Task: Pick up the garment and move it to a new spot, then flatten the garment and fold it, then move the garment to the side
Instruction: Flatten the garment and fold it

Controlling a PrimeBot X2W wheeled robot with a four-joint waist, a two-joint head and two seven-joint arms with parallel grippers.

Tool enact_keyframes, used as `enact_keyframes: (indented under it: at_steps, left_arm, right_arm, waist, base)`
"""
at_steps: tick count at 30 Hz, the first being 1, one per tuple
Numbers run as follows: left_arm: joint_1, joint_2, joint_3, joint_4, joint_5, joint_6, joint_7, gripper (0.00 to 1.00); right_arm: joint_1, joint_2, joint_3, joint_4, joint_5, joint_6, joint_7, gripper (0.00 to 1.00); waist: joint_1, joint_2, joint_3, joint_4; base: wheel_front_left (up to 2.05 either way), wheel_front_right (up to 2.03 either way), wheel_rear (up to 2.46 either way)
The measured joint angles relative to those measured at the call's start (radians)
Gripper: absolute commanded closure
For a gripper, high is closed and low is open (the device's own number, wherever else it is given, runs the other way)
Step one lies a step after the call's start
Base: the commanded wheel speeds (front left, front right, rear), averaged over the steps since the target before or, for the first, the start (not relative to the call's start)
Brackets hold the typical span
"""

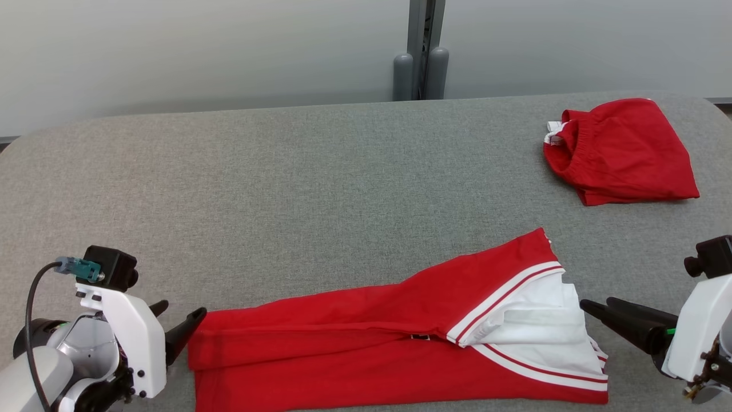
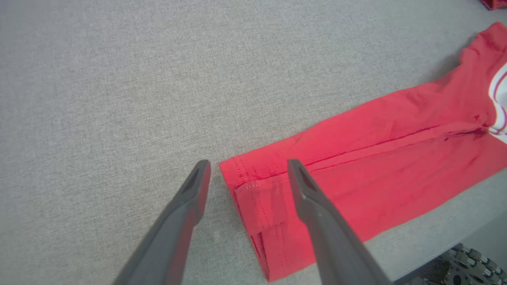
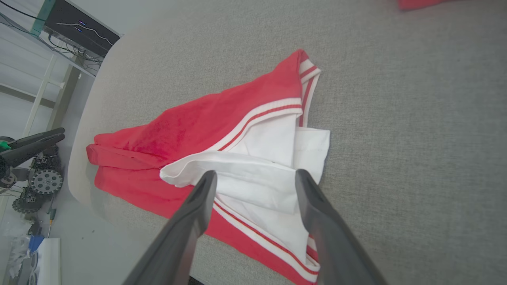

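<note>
The garment point(image 1: 366, 337) is red with white, red-striped bands and a white inside showing at its right end. It lies stretched out lengthwise, doubled over, near the table's front edge. My left gripper point(image 1: 182, 312) is open at the garment's left hem. In the left wrist view the open left gripper point(image 2: 248, 162) straddles the hem corner of the garment point(image 2: 376, 158), holding nothing. My right gripper point(image 1: 595, 306) is open just right of the white end. In the right wrist view the right gripper point(image 3: 256, 173) hovers over the white cloth of the garment point(image 3: 198, 126), holding nothing.
A second red garment point(image 1: 623, 151) lies bunched at the back right of the grey fabric-covered table point(image 1: 286, 183). The table's front edge point(image 2: 435, 241) runs close along the stretched garment. A grey post point(image 1: 420, 51) stands behind the table against the wall.
</note>
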Motion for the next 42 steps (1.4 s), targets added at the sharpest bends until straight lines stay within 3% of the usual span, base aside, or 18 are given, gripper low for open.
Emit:
enact_keyframes:
  at_steps: [8, 12, 17, 33, 42]
  left_arm:
    - [0.053, -0.049, 0.044, -0.031, 0.019, 0.063, -0.156, 0.0]
    - [0.074, -0.082, 0.062, -0.033, 0.024, 0.082, -0.229, 0.0]
    - [0.101, -0.135, 0.071, -0.024, 0.033, 0.099, -0.313, 0.0]
    - [0.132, -0.196, 0.053, 0.011, 0.007, 0.082, -0.341, 0.0]
    - [0.132, -0.2, 0.052, 0.033, 0.002, 0.069, -0.341, 0.0]
  right_arm:
    - [0.044, 0.044, -0.04, 0.06, -0.067, 0.0, -0.095, 0.0]
    - [0.056, 0.091, -0.047, 0.126, -0.102, 0.0, -0.089, 0.0]
    - [0.035, 0.194, -0.079, 0.249, -0.165, 0.0, -0.072, 0.0]
    - [-0.014, 0.403, -0.198, 0.603, -0.273, 0.0, -0.012, 0.0]
    - [-0.031, 0.461, -0.25, 0.638, -0.259, 0.0, 0.06, 0.0]
  waist:
    - [0.0, 0.0, 0.002, 0.0]
    - [0.0, 0.0, -0.001, 0.004]
    - [0.0, 0.0, -0.012, 0.015]
    - [0.0, 0.0, -0.032, 0.061]
    - [0.0, 0.0, -0.021, 0.075]
  base:
    - [0.0, 0.0, 0.0]
    - [0.0, 0.0, 0.0]
    - [0.0, 0.0, 0.0]
    - [0.0, 0.0, 0.0]
    - [0.0, 0.0, 0.0]
